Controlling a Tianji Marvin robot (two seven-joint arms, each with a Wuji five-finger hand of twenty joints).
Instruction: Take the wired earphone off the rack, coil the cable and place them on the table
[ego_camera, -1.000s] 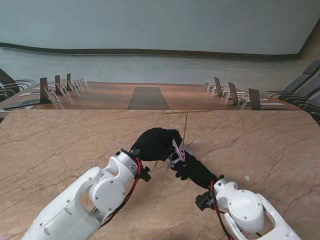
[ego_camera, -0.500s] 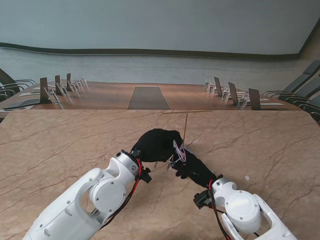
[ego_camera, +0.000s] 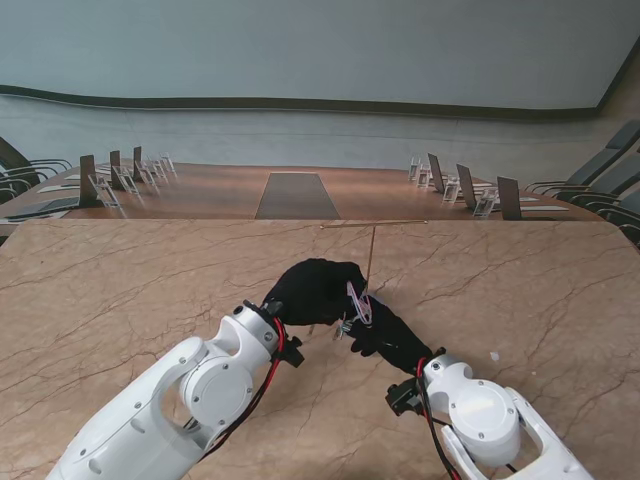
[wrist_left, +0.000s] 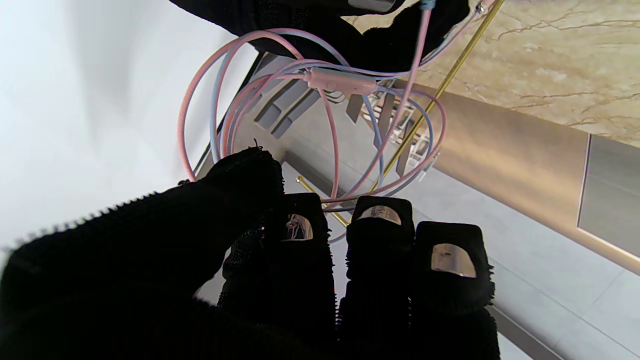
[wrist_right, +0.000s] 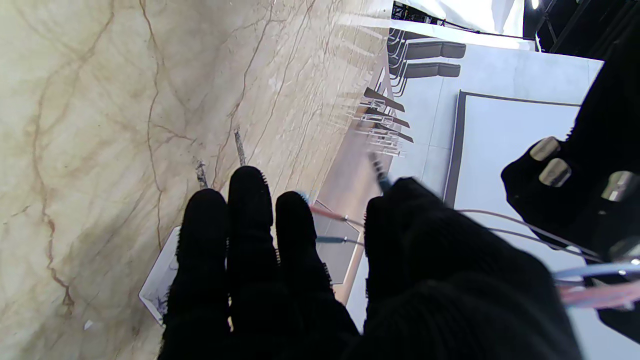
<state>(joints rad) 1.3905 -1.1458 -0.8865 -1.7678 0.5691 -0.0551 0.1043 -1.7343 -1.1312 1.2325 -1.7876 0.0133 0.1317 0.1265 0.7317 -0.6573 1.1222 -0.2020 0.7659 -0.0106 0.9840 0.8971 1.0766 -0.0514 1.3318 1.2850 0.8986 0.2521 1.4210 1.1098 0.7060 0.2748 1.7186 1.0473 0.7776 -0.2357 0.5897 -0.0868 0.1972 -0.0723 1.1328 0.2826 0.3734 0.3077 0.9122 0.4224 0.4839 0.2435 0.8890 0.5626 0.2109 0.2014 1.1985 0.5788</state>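
A large marble table (ego_camera: 120, 290), beige with brown veins, fills the near half of the stand's view; its far edge runs straight across, rounding at the far right corner. Beyond it stands a long brown conference table (ego_camera: 300, 192) with a grey inset, name stands and chairs along both its sides, and behind that a pale curved wall (ego_camera: 320, 50).

A thin gold rack (ego_camera: 371, 250) rises upright near the middle of the marble table, a little toward its far edge, with a slim crossbar at its top running parallel to that edge.

Both arms meet just on the near side of the rack's post. The left hand (ego_camera: 315, 288), in a black glove, is held above the table with its fingers (wrist_left: 295, 235) curled close together, thumb alongside; in its wrist view the coil passes right at the fingertips, but whether they pinch it I cannot tell. The right hand (ego_camera: 385, 335), also gloved, is touching or nearly touching the left, its three visible fingers (wrist_right: 250, 210) side by side and the thumb closed toward them on the cable.

The wired earphone (wrist_left: 340, 82), pink and pale blue, hangs between the two hands off the table, wound in several loose oval loops. Its pink inline pod lies across the top of the coil.
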